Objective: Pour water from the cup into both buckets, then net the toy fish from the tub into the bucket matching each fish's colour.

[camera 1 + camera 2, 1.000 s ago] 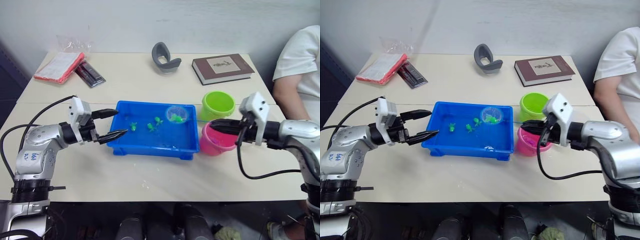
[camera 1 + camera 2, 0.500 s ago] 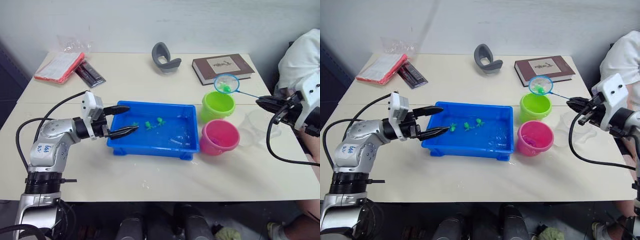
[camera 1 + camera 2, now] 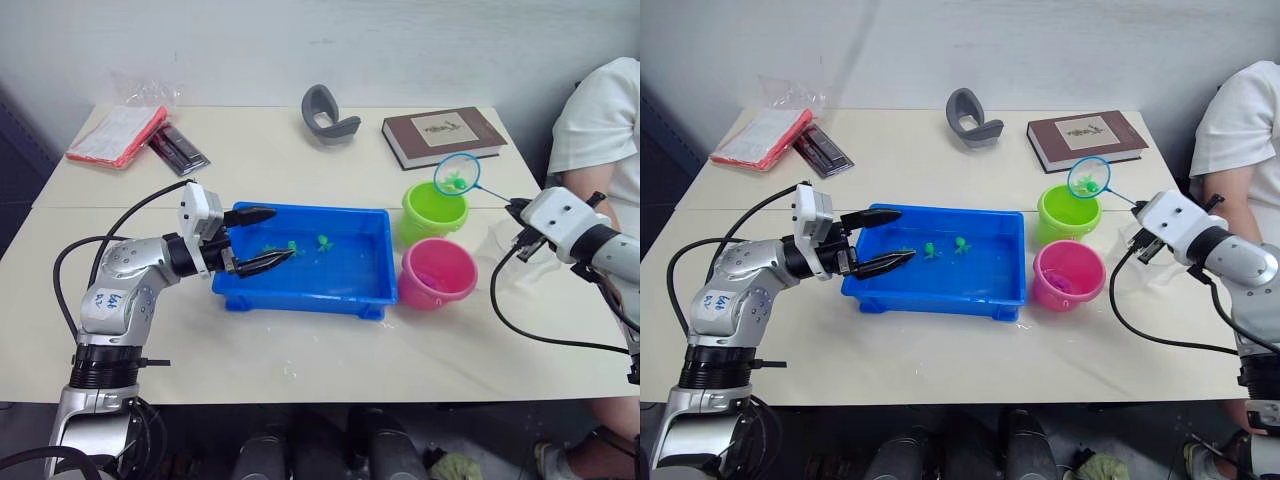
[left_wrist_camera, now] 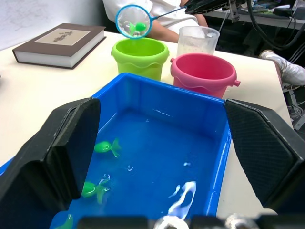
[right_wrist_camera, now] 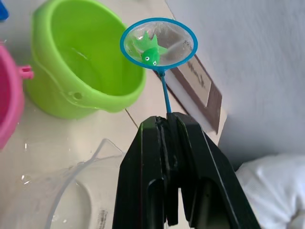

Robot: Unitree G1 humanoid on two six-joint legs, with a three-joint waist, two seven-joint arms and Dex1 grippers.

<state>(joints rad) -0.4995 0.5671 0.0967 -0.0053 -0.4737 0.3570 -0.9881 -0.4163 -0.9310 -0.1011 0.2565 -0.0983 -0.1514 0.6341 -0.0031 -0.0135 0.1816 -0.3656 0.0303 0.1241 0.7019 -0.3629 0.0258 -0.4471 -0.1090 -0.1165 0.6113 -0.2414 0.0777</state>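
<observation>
The step in hand looks like sorting by colour: the right pincer [image 5: 167, 125] is clamped on the thin blue stick of the net [image 5: 158, 43], whose light blue hoop sits out ahead of the fingertips with a green toy fish [image 5: 149, 51] lying in the mesh. The hoop hangs above the far rim of the lime green bucket [image 3: 435, 211], so the next move probably calls for bringing it over the bucket's mouth and tipping it by a roll of the wrist until the fish drops in. The pink bucket [image 3: 436, 273] stands just beside the green one, nearer the robot, and the clear cup [image 5: 62, 191] rests on the counter [image 3: 300, 350] close under the right pincer. The right arm is drawn back to the counter's edge with the stick pointing inward. The left pincer [image 3: 258, 240] has its fingers apart, straddling the near end wall of the blue tub [image 3: 305, 300], gripping nothing; a few green fish [image 4: 106, 147] float just ahead of it.
</observation>
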